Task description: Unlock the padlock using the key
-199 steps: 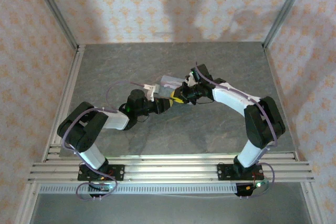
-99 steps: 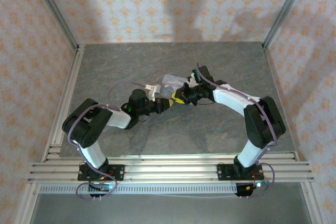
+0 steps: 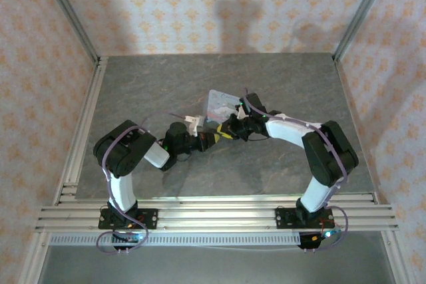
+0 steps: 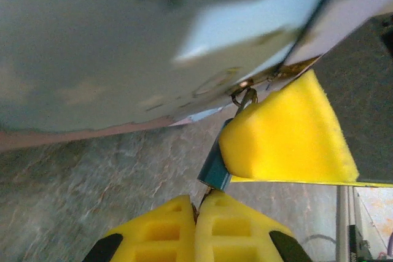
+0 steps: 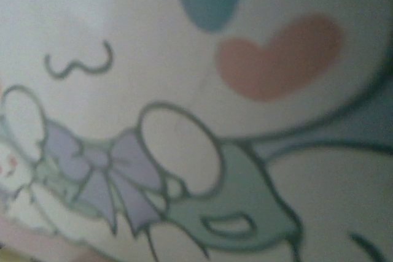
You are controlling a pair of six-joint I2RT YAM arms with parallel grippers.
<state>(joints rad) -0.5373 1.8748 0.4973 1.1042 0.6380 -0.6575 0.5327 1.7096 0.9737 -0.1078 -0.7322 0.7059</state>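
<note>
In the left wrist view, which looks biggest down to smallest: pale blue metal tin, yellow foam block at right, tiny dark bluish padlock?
1. pale blue metal tin
2. yellow foam block
3. dark bluish padlock
The tin may look bigger from being near the lens.

The tin (image 3: pixel 221 104) sits at the mid-width of the table (image 3: pixel 146 84), beyond both arm bases. The left arm (image 3: pixel 143 152) reaches in from the left and the right arm (image 3: pixel 293 128) from the right. They meet at the tin's near edge. The padlock (image 4: pixel 215 169) hangs from that edge, below the tin and above the table. The left fingers (image 4: pixel 161 232) lie directly beneath the padlock. One of the right fingers (image 4: pixel 287 139) touches the padlock's right side, as seen from the left wrist.
</note>
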